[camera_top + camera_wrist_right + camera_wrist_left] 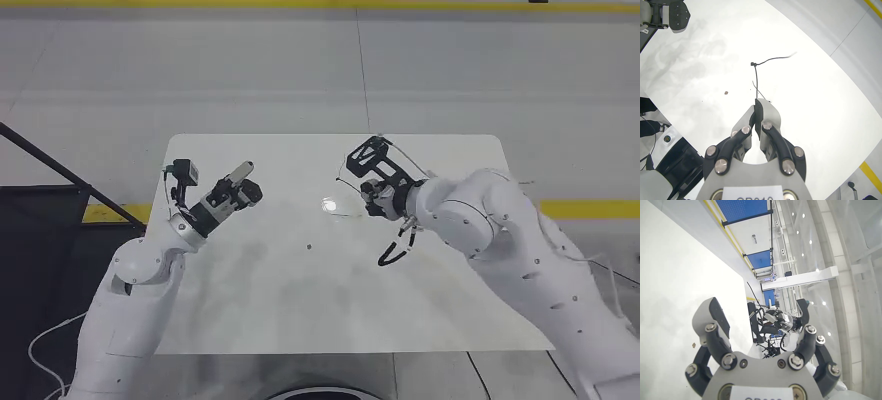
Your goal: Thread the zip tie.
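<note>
The white rectangular table [260, 300] lies under both arms. The left tool [758, 306] hangs over the left part of the table, lifted off the surface, with its dark ribbed pads spread wide and nothing between them. The right tool [758, 102] is just right of the table's middle, toward the far side and well apart from the left one. Its pads are pressed together on one end of the thin black plastic zip tie [755, 81].

From that pinch the strap runs straight out to the small square head [752, 64]. From the head another length of strap bends off to the side in a shallow curve and ends free above the table. The tie is clear of the surface, touching only the right tool.

A small brown speck [726, 92] lies on the table near its middle, between the two arms.
</note>
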`<action>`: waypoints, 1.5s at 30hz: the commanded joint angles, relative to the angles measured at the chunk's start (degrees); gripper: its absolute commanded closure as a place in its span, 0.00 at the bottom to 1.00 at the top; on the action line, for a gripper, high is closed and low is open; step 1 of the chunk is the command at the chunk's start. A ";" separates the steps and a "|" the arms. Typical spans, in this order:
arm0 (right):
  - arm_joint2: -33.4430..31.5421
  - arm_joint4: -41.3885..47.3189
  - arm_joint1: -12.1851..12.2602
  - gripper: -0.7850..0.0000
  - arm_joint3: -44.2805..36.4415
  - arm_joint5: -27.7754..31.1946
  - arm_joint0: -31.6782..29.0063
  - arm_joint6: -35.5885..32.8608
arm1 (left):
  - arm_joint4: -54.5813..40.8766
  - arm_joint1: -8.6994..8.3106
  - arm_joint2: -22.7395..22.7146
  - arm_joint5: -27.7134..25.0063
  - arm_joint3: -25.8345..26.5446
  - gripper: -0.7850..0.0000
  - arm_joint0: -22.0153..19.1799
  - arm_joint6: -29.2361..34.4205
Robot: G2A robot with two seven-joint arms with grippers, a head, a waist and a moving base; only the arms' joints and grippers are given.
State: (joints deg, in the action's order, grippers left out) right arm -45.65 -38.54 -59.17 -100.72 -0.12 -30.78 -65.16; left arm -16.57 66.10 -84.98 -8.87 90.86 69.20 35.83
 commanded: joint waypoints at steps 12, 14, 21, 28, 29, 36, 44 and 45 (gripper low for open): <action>1.84 -3.97 -0.24 1.00 -1.03 1.39 0.17 -1.51 | 0.02 0.00 0.01 0.01 -0.01 0.00 -0.01 0.01; 4.53 -7.07 -1.03 1.00 -0.65 0.45 2.04 -4.58 | 0.02 0.00 0.01 0.01 -0.01 0.00 -0.01 0.01; 15.90 -10.43 -6.57 1.00 7.38 -1.54 11.01 -13.97 | 0.02 0.00 0.01 0.01 -0.01 0.00 -0.01 0.01; 23.82 -9.83 -13.17 1.00 17.86 -2.15 16.98 -17.35 | 0.02 0.00 0.01 0.01 -0.01 0.00 -0.01 0.01; 24.53 -9.65 -14.02 1.00 19.39 -2.32 17.45 -17.36 | 0.02 0.00 0.01 0.01 -0.01 0.00 -0.01 0.01; 28.47 -8.96 -19.43 1.00 28.19 -2.05 19.73 -18.29 | 0.02 0.00 0.01 0.01 -0.01 0.00 -0.01 0.01; 30.88 -8.93 -24.52 1.00 35.95 -0.72 21.01 -19.46 | 0.02 0.00 0.01 0.01 -0.01 0.00 -0.01 0.01; 31.01 -8.78 -25.08 1.00 36.77 -0.43 21.08 -19.35 | 0.02 0.00 0.01 0.01 -0.01 0.00 -0.01 0.01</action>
State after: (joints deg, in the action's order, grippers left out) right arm -14.77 -47.45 -83.66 -64.90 -0.83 -9.77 -84.62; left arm -16.54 66.10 -84.97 -8.87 90.85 69.19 35.84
